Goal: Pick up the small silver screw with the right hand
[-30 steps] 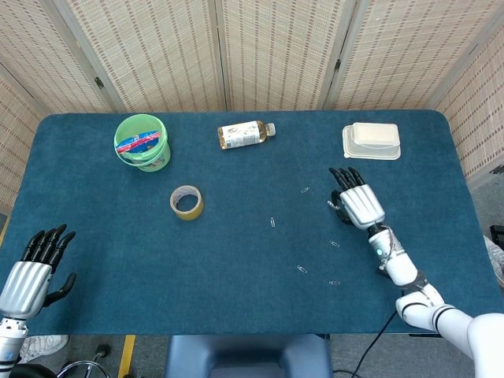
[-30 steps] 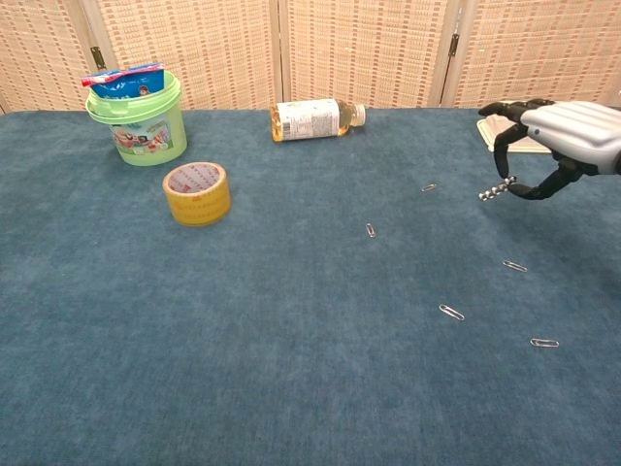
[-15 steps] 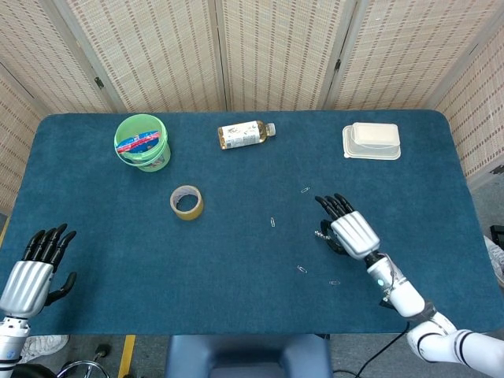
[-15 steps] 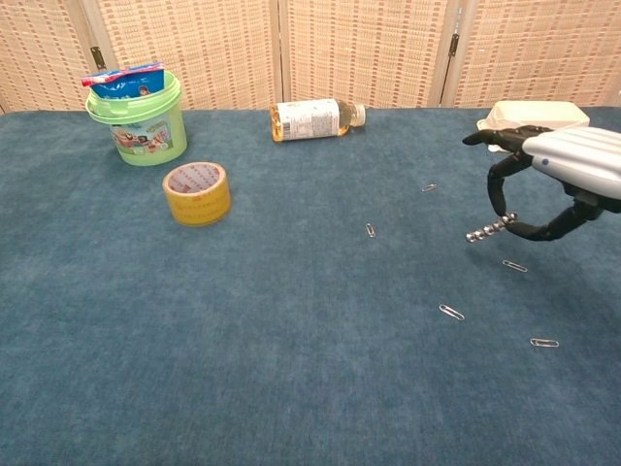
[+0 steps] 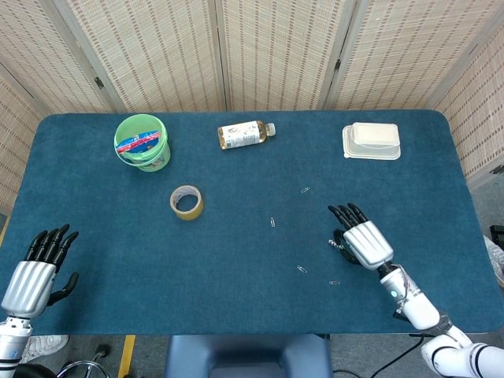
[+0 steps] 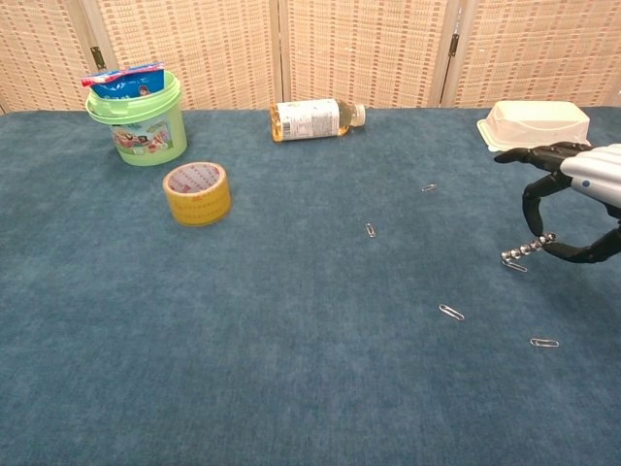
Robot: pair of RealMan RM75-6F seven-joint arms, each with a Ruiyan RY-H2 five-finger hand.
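Note:
My right hand [image 5: 364, 240] [image 6: 582, 199] hangs over the right side of the blue table and pinches the small silver screw [image 6: 525, 249] [image 5: 336, 244] between thumb and a finger. The screw sticks out to the left of the hand, just above the cloth. Its other fingers are spread. My left hand [image 5: 35, 272] hovers over the table's near left corner, holding nothing, with its fingers apart; the chest view does not show it.
Several paper clips [image 6: 450, 312] lie scattered near the right hand, one [image 6: 544, 342] just in front of it. A yellow tape roll [image 6: 197, 191], a green tub [image 6: 136, 116], a lying bottle [image 6: 314, 118] and a white lidded box [image 6: 537, 123] stand farther back.
The right hand, still pinching the screw, has drawn back toward me and then shifted right. The left hand has not moved.

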